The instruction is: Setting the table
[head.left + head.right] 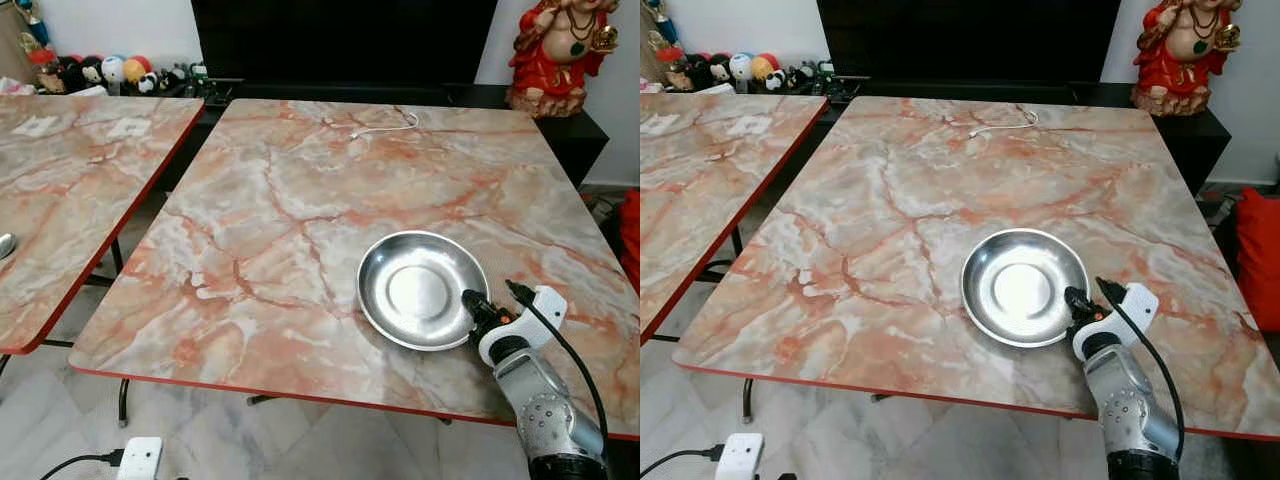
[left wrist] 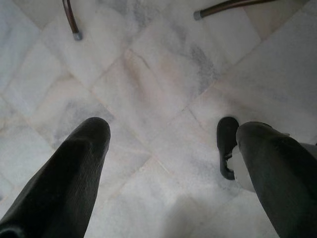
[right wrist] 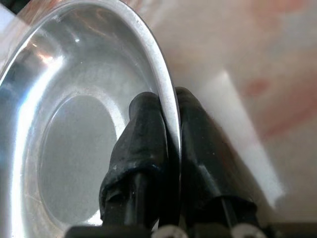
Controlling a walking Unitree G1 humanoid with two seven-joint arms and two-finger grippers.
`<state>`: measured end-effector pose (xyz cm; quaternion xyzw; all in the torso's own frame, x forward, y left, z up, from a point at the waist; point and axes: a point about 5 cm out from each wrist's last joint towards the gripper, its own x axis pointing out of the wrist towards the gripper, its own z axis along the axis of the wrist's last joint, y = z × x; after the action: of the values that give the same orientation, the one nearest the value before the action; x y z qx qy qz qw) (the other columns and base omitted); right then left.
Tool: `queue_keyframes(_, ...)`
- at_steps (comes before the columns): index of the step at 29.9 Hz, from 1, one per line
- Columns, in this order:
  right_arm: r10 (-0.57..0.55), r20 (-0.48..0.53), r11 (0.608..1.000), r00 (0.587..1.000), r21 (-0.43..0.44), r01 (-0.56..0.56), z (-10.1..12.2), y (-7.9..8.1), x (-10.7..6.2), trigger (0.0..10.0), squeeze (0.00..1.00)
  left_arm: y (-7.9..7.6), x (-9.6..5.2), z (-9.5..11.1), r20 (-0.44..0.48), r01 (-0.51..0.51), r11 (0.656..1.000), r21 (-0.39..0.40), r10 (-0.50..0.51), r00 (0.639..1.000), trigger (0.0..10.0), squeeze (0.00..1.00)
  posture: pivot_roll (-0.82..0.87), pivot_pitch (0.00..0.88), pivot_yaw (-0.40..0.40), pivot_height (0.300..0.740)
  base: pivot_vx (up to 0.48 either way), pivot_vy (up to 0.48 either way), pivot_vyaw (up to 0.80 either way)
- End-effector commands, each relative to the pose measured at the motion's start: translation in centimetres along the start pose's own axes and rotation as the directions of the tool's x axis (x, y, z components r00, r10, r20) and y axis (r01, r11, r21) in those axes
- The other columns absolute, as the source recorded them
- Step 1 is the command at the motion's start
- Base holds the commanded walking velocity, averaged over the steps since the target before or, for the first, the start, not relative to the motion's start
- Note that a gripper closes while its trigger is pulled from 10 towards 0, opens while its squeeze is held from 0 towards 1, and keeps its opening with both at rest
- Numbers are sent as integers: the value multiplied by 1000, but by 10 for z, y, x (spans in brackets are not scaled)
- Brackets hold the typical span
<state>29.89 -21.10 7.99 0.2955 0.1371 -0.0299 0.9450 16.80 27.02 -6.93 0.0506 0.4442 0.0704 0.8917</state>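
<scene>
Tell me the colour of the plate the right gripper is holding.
Shiny silver metal plate, pinched at its rim by the right gripper; clearest in the left eye view.

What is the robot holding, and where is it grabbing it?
The right gripper holds the plate by its rim, one finger inside and one outside, at the plate's right edge. The left gripper hangs open over the floor, holding nothing.
</scene>
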Motion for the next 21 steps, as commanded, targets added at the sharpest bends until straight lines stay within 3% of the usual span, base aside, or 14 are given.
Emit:
queue_keyframes(1, -6, -12, 999, 1000, -44, 5, 0, -1, -1, 10000, 0, 4, -2, -6, -29, -3, 1000, 2, 3, 1000, 10000, 0, 40, 35, 36, 740, 0, 0, 0)
queue_keyframes(5, 8, 28, 994, 1000, -105, -5, 15, 1, 0, 10000, 0, 9, -5, -14, -43, -11, 1000, -4, 11, 999, 10000, 0, 43, 30, 40, 740, 0, 0, 0)
queue_keyframes(7, 12, 41, 994, 999, -111, -7, 19, 2, 0, 10000, 0, 10, -5, -15, -45, -12, 1000, -5, 12, 999, 10000, 0, 43, 30, 40, 740, 0, 0, 0)
queue_keyframes(8, -3, 113, 995, 994, -102, 15, 37, 0, -1, 10000, 0, 14, -7, -17, -49, -18, 1000, -13, 17, 999, 10000, 0, 47, 31, 43, 740, 0, 0, 0)
queue_keyframes(14, -47, 182, 990, 982, -123, 70, 58, -5, -5, 10000, 0, 20, -8, -19, -53, -21, 1000, -12, 20, 998, 10000, 0, 45, 31, 50, 740, 0, 0, 0)
queue_keyframes(17, -121, 228, 983, 966, -105, 148, 64, -15, -8, 10000, 0, 21, -8, -19, -55, -20, 1000, -12, 19, 998, 10000, 0, 48, 31, 53, 740, 0, 0, 0)
queue_keyframes(21, -131, 219, 984, 967, -90, 153, 63, -18, -10, 10000, 0, 21, -8, -17, -52, -15, 1000, -10, 15, 999, 10000, 0, 48, 32, 56, 740, 0, 0, 0)
